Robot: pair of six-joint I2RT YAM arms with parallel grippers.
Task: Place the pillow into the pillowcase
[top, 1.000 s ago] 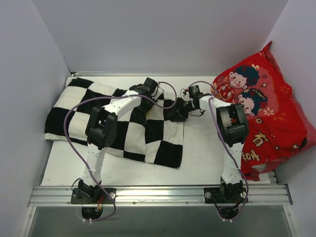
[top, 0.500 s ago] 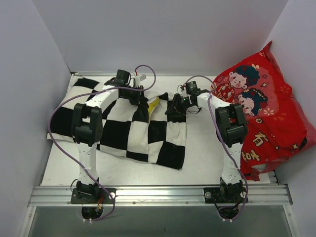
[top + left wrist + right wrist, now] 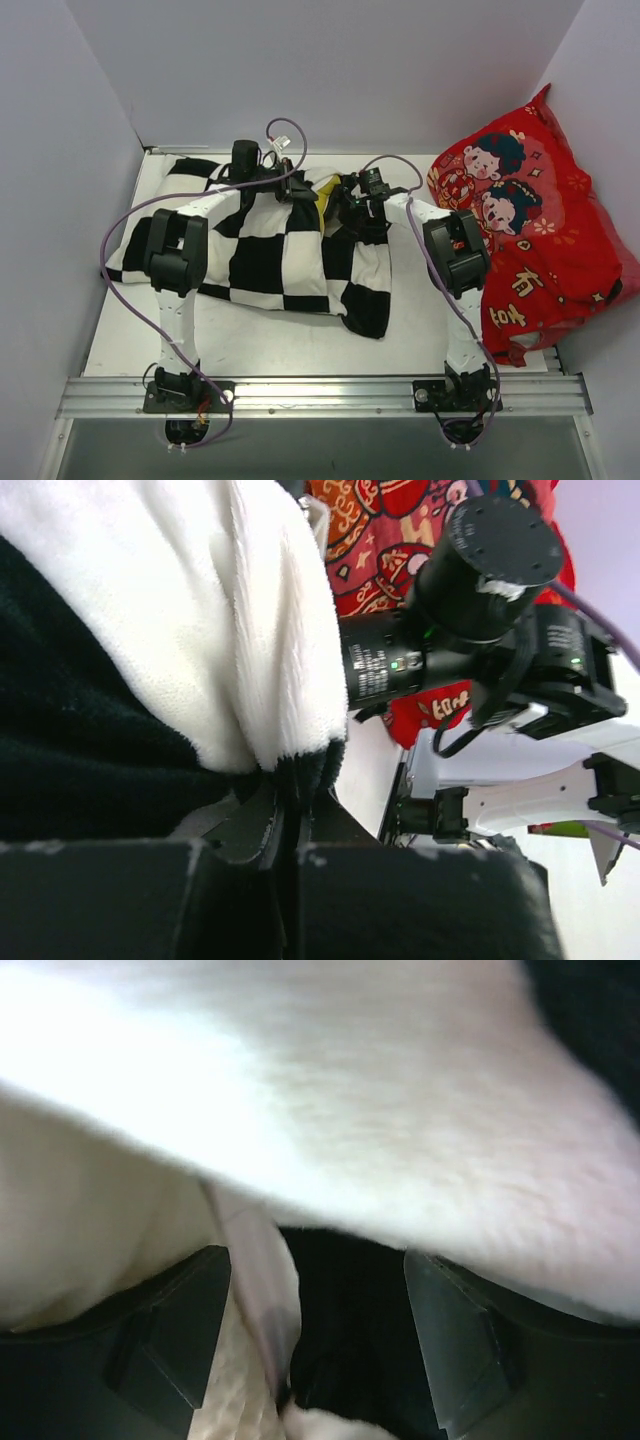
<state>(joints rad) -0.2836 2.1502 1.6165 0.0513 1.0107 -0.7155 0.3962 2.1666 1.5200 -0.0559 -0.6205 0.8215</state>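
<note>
The black and white checkered pillowcase (image 3: pixel 262 255) lies bunched across the table's left and middle. A strip of the pillow's yellow edge band (image 3: pixel 322 197) shows at the case's mouth; the pillow's remaining part is hidden by the case. My left gripper (image 3: pixel 292 191) is shut on the pillowcase's fleecy edge (image 3: pixel 290 765). Just right of it, my right gripper (image 3: pixel 347 207) is at the mouth. Its fingers (image 3: pixel 165 1335) stand wide apart, with loose white fleece (image 3: pixel 400 1110) above them and a cream fold (image 3: pixel 255 1270) between them, gripping nothing.
A large red cartoon-printed cushion (image 3: pixel 535 225) leans against the right wall, also seen behind the right arm (image 3: pixel 480 575) in the left wrist view. White walls enclose the table on three sides. A metal rail (image 3: pixel 320 392) runs along the near edge.
My left gripper closed on the pillowcase edge and rose. The right gripper moved left and opened. The case bunched and the yellow band came into view.
</note>
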